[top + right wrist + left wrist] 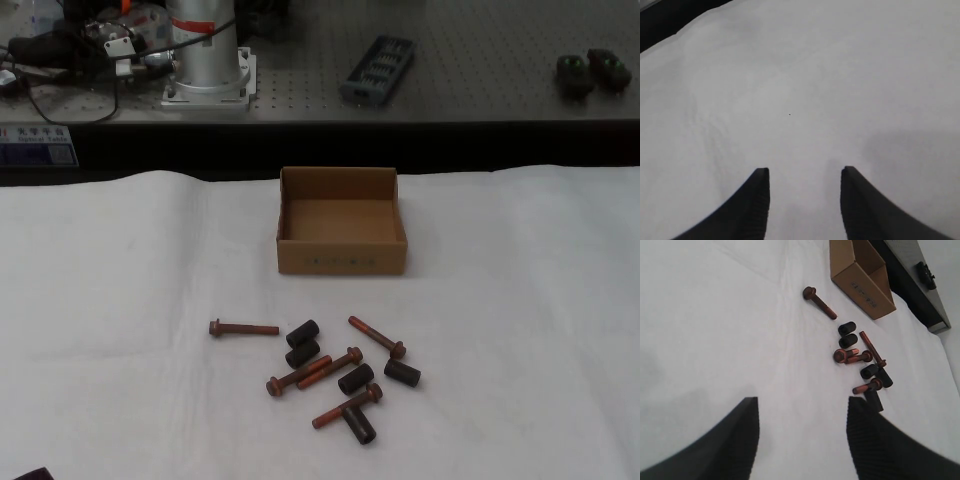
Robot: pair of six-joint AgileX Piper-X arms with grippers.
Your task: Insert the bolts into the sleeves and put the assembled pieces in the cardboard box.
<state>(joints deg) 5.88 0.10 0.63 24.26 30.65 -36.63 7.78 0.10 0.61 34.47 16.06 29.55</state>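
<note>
Several copper-coloured bolts and several black sleeves lie loose on the white cloth, in front of the open cardboard box (340,262). One bolt (243,328) lies apart at the left of the pile; two sleeves (302,343) lie side by side near it. In the left wrist view the same lone bolt (820,302), the sleeve pair (847,334) and the box (860,285) sit beyond my left gripper (802,402), which is open over bare cloth with nothing between its fingers. My right gripper (805,172) is open too, above plain white cloth.
The white cloth (120,300) covers the near bench. Behind it, on a dark perforated bench, stand a metal post base (205,60), a black rack (377,68) and two dark small parts (593,72). The box's inside holds nothing.
</note>
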